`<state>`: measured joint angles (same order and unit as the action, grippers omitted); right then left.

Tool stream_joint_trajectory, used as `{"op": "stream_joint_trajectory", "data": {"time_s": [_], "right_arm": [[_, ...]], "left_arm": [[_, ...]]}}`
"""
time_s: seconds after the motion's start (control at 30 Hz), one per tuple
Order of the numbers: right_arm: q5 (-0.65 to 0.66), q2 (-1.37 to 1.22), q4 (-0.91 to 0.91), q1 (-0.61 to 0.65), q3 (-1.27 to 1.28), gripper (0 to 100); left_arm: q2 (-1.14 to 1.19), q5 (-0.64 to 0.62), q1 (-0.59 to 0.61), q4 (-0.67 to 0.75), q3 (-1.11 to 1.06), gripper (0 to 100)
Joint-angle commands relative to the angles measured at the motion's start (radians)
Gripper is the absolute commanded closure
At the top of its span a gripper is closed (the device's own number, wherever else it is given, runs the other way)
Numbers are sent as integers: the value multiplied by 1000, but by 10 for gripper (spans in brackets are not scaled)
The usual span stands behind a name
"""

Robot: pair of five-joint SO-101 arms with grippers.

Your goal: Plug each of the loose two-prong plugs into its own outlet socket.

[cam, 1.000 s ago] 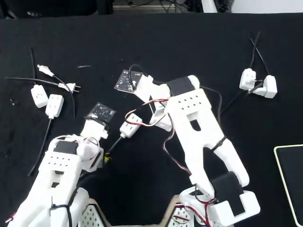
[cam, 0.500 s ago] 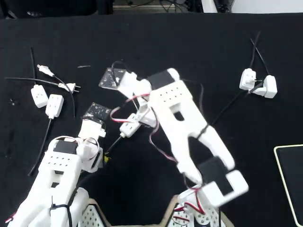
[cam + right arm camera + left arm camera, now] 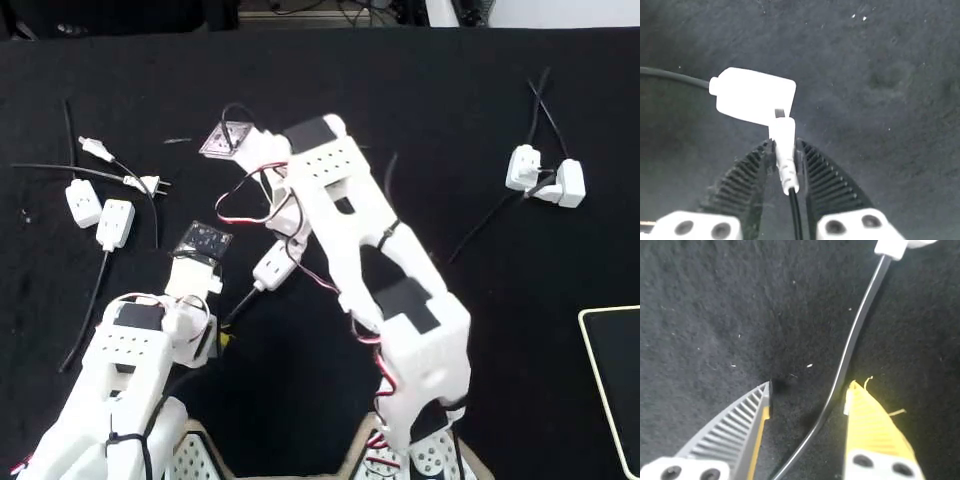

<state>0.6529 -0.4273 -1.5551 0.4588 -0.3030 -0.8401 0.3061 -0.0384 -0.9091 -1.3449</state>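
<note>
You have nothing to read here. No letter, number, label or sign is legible on any plug (image 3: 150, 184), any outlet socket (image 3: 115, 223) or the black desk (image 3: 420, 100). The small dark boards (image 3: 208, 240) carry pale specks, too small for you to make out.

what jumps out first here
The right pincer grips a white plug, its nose at a white socket, over the black table. The left pincer, open, straddles a black cable. Two loose plugs lie at the table's far left.
</note>
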Motion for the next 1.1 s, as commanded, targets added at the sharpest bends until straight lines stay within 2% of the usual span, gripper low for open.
{"op": "stream_joint_trajectory", "data": {"time_s": [0.0,0.33,0.63,1.07], "right_arm": [[-9,7,-8,17,-68,988],[-11,1,-2,21,-58,988],[-29,-64,-6,74,-67,988],[-26,7,-77,46,-113,988]], "left_arm": [[-8,-11,4,11,2,755],[-8,-11,4,11,2,755],[-9,-11,4,8,2,755],[-9,-11,5,6,4,755]]}}
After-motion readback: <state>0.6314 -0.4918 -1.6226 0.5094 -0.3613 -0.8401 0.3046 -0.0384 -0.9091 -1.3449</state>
